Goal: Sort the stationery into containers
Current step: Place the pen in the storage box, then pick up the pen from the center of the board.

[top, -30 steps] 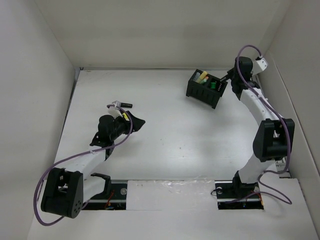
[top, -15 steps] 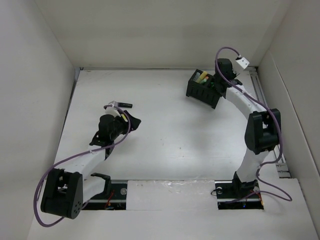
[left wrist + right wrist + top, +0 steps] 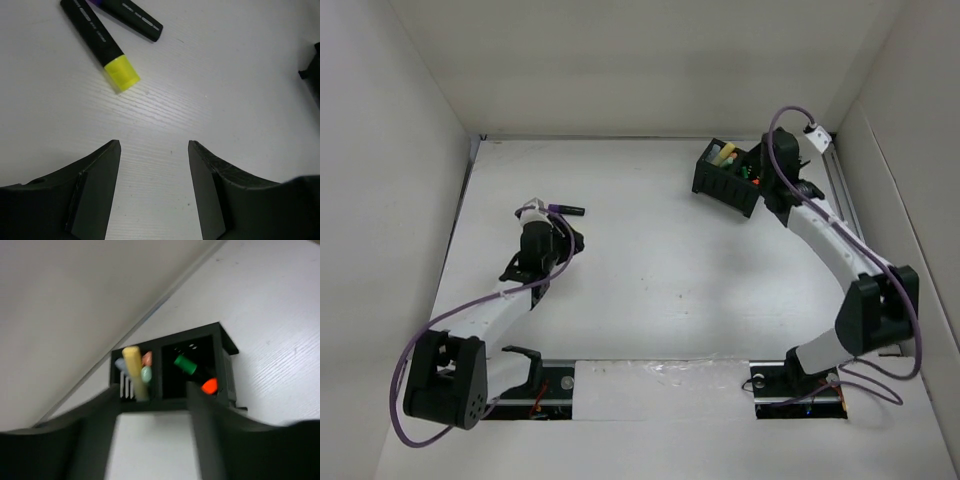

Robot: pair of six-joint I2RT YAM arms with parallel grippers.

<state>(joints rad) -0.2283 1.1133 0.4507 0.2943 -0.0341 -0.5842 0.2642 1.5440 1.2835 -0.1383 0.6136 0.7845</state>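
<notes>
Two markers lie on the table at the left: a black highlighter with a yellow cap (image 3: 101,41) and a black marker with a purple end (image 3: 134,16), seen together as the markers (image 3: 565,210) from above. My left gripper (image 3: 154,150) (image 3: 560,232) hovers just short of them, open, with only bare table between its fingers. The black organiser box (image 3: 725,186) (image 3: 225,344) stands at the back right. It holds a green-capped marker (image 3: 185,364), an orange-capped one (image 3: 209,385) and a yellow pen (image 3: 135,371). My right gripper (image 3: 152,401) (image 3: 761,178) is open beside the box, holding nothing.
White walls enclose the table on the left, back and right. The organiser stands close to the back wall (image 3: 75,300). White tabletop (image 3: 650,260) stretches between the two arms, whose bases sit at the near edge.
My right gripper has opened and drawn back from above the organiser to its right side. The left gripper has swung left, closer to the two markers.
</notes>
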